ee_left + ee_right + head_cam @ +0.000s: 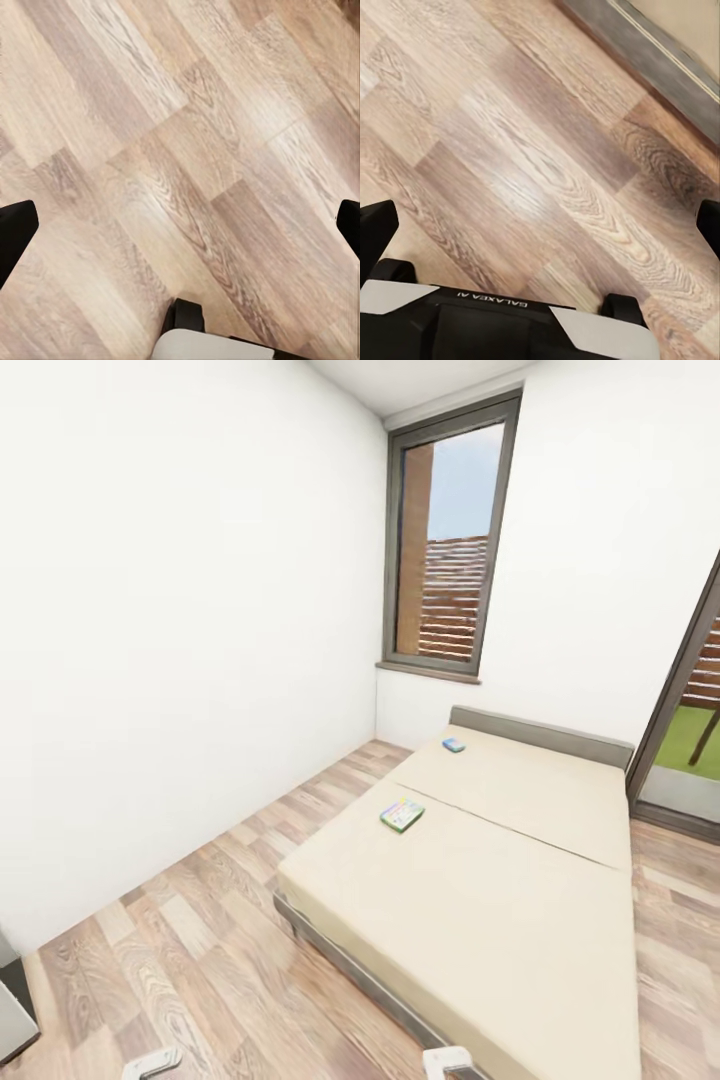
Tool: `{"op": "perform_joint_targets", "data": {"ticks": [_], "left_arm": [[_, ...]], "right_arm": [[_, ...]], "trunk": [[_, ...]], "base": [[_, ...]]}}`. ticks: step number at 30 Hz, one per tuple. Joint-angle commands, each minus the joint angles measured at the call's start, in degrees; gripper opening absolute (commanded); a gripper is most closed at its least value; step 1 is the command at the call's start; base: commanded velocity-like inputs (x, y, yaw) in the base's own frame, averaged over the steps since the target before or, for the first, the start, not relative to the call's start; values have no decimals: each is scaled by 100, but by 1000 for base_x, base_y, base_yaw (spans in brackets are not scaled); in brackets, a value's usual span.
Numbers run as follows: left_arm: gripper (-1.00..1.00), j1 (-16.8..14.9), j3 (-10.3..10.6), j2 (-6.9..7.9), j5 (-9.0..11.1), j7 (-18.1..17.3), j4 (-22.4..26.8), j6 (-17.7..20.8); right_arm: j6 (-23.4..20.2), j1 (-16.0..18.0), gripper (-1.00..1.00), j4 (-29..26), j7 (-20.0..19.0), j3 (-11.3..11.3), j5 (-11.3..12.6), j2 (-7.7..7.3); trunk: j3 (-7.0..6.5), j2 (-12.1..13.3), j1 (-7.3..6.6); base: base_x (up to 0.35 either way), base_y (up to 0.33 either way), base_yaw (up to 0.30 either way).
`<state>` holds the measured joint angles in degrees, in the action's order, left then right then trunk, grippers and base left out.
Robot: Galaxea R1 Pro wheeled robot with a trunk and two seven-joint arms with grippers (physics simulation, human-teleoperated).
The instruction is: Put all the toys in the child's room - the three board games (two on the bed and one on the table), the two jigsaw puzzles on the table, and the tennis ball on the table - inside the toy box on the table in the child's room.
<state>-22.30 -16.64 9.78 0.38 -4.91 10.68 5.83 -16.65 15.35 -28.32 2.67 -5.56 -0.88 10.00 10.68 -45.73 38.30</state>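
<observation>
Beige-mattress grey-framed bed carries pastel multicolour board game mid-mattress, small blue board game nearer headboard; left gripper and right gripper spread wide, empty, awaiting pickup.

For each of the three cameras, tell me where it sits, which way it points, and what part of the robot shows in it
Head view: on the head, looking forward and down at the bed with two board games, window beyond; arm parts at the bottom edge.
Left wrist view: on the left arm, facing the wood floor; black fingertips at the sides.
Right wrist view: on the right arm, facing the floor and bed frame; fingertips and robot base.
Both wrist views share the floor.
</observation>
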Motion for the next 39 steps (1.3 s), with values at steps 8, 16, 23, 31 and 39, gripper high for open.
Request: {"op": "perform_joint_targets", "data": {"ticks": [8, 16, 23, 31, 39], "left_arm": [[100, -2, -34, -18, -6, -118, -5, 27], [100, -2, -33, -26, -21, -138, -24, 24], [100, -2, -32, -29, -35, -142, -30, 24], [100, -2, -32, -30, -38, -148, -31, 24], [100, 0, -32, -75, -50, -150, -38, 24]], "right_arm": [[102, -4, 100, 14, 46, -171, -2, 0], [171, -5, 100, 25, 55, -203, 0, 0], [188, -5, 100, 28, 57, -214, -7, 0], [191, -5, 100, 28, 58, -217, -8, 0], [197, -5, 100, 28, 58, -218, -8, 0]], "trunk": [[-126, 316, -175], [-108, 316, -175], [-92, 316, -175], [-72, 316, -175], [-53, 316, -175]], "base": [[0, 0, 234], [0, 0, 266], [0, 0, 272], [0, 0, 274], [0, 0, 274]]}}
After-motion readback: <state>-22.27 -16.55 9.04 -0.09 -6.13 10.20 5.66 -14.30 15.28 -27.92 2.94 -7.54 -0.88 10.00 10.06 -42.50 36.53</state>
